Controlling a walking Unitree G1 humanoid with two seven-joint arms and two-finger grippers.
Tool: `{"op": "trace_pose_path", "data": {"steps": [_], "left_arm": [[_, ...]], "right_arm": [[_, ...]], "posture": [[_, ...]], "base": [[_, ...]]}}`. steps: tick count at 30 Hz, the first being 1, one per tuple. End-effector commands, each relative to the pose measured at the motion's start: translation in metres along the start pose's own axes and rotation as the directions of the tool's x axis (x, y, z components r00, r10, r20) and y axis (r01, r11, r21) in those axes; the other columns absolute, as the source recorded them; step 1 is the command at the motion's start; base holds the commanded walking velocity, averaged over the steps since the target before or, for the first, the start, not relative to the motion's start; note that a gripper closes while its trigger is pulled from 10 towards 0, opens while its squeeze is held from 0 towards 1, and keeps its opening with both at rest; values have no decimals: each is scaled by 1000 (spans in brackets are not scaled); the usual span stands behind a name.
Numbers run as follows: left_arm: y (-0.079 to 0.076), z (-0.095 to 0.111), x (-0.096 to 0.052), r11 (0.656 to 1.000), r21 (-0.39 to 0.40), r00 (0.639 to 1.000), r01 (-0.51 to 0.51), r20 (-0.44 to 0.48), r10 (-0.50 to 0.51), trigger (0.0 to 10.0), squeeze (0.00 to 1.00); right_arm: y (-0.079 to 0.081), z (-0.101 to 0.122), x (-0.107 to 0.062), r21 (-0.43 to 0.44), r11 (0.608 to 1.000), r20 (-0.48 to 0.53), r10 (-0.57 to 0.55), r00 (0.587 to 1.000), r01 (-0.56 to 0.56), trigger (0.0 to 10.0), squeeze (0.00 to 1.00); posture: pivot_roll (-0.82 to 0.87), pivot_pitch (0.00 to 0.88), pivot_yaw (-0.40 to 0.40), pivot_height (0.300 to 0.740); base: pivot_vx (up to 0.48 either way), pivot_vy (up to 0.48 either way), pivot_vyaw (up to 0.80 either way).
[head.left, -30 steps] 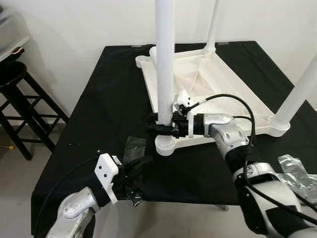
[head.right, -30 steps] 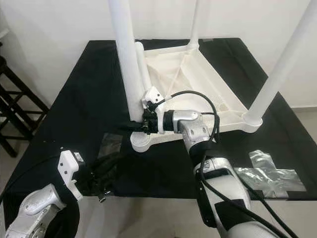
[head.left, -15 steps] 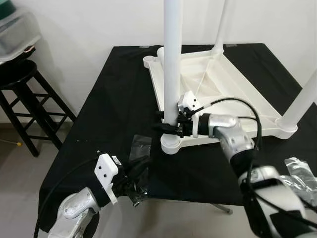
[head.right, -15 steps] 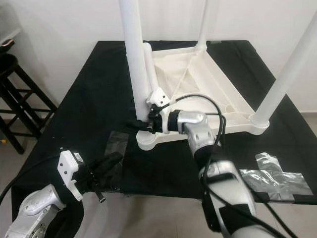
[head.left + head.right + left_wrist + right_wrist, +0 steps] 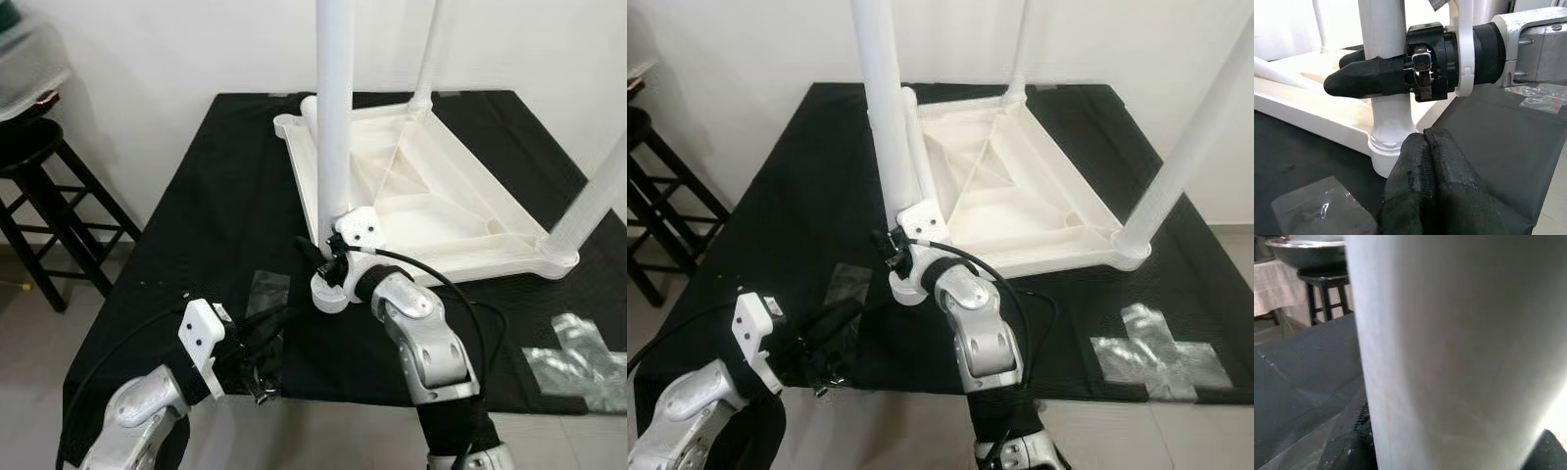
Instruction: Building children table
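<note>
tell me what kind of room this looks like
Probably a plain room at home: a black cloth-covered table against a white wall, a dark wooden stool beside it, and an upturned white plastic children's table under assembly.

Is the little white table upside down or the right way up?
Upside down. The white plastic children's table lies with its flat top on the black tabletop, and its round white legs stick straight up.

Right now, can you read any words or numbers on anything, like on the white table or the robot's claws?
None: no readable words, numbers or signs.
White table: plain, no print.
Left claw and right claw: black, no readable label.
Clear tape strips: no readable print.
</note>
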State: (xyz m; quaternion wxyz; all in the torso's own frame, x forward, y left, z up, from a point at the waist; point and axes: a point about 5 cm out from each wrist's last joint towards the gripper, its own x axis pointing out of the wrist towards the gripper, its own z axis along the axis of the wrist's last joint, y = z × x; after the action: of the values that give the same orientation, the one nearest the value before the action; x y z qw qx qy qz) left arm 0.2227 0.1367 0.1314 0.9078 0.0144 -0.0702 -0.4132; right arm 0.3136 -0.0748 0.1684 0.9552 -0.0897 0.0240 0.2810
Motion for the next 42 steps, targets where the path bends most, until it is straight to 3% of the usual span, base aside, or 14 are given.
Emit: {"op": "trace_pose_path", "data": {"steps": [1, 2, 3, 7, 10, 11, 12, 18, 24, 26, 35, 38, 40, 42], "left_arm": [[2, -4, -3, 1000, -4, 1000, -10, -20, 10, 0, 0], [2, -4, -3, 1000, -4, 1000, -10, -20, 10, 0, 0], [2, -5, -3, 1000, -5, 1000, -8, -20, 8, 0, 0], [1, -5, -1, 1000, -9, 1000, 0, -17, 0, 0, 0], [1, -5, -1, 1000, -10, 1000, 1, -17, -1, 0, 0], [1, -5, 0, 1000, -11, 1000, 1, -16, -1, 0, 0], [0, -5, 0, 1000, -11, 1000, 1, -14, -2, 0, 0], [-1, -5, 1, 1000, -11, 1000, 0, -10, 0, 0, 0], [-1, -6, 1, 1000, -11, 1000, 0, -10, 0, 0, 0], [-1, -6, 1, 1000, -10, 1000, 2, -12, -2, 0, 0], [-2, -6, 1, 1000, -10, 1000, 4, -13, -4, 0, 0], [-3, -7, 1, 1000, -11, 1000, 4, -13, -4, 0, 0], [-3, -7, 0, 1000, -11, 1000, 3, -13, -3, 0, 0], [-3, -7, 0, 1000, -10, 1000, 2, -13, -2, 0, 0]], "right_arm": [[-5, -18, -3, 4, 998, -128, -66, 990, 67, 10000, 702], [-5, -18, -3, 4, 998, -128, -66, 990, 67, 10000, 702], [-7, -12, -1, 14, 998, -115, -52, 992, 54, 10000, 1000], [-16, 27, 9, 0, 985, 59, 171, 984, -171, 10000, 1000], [-17, 32, 10, -8, 980, 83, 201, 976, -201, 10000, 1000], [-21, 38, 11, -27, 963, 111, 269, 957, -267, 10000, 596], [-26, 42, 11, -59, 934, 122, 358, 926, -353, 10000, 0], [-40, 38, 11, -104, 804, 59, 593, 803, -586, 10000, 0], [-49, 35, 18, -83, 764, 8, 642, 766, -639, 10000, 0], [-54, 36, 24, -63, 762, 3, 646, 764, -644, 0, 0], [-59, 32, 26, -45, 749, 7, 662, 750, -661, 0, 0], [-61, 25, 25, -56, 778, -9, 626, 780, -626, 0, 0], [-57, 11, 24, -25, 874, -47, 483, 874, -485, 0, 0], [-56, 8, 24, -18, 895, -58, 444, 894, -446, 0, 0]], "posture": [[21, 102, 27, 740], [21, 102, 27, 740], [19, 102, 27, 740], [12, 103, 29, 740], [12, 103, 29, 740], [12, 102, 25, 740], [14, 101, 23, 740], [21, 102, 18, 740], [25, 100, 20, 740], [28, 99, 22, 740], [26, 97, 18, 740], [23, 94, 14, 740], [20, 92, 5, 740], [20, 92, 5, 740]], "base": [[0, 0, 0], [0, 0, 0], [0, 0, 0], [0, 0, 0], [0, 0, 0], [0, 0, 0], [0, 0, 0], [0, 0, 0], [0, 0, 0], [0, 0, 0], [0, 0, 0], [0, 0, 0], [0, 0, 0], [0, 0, 0]]}}
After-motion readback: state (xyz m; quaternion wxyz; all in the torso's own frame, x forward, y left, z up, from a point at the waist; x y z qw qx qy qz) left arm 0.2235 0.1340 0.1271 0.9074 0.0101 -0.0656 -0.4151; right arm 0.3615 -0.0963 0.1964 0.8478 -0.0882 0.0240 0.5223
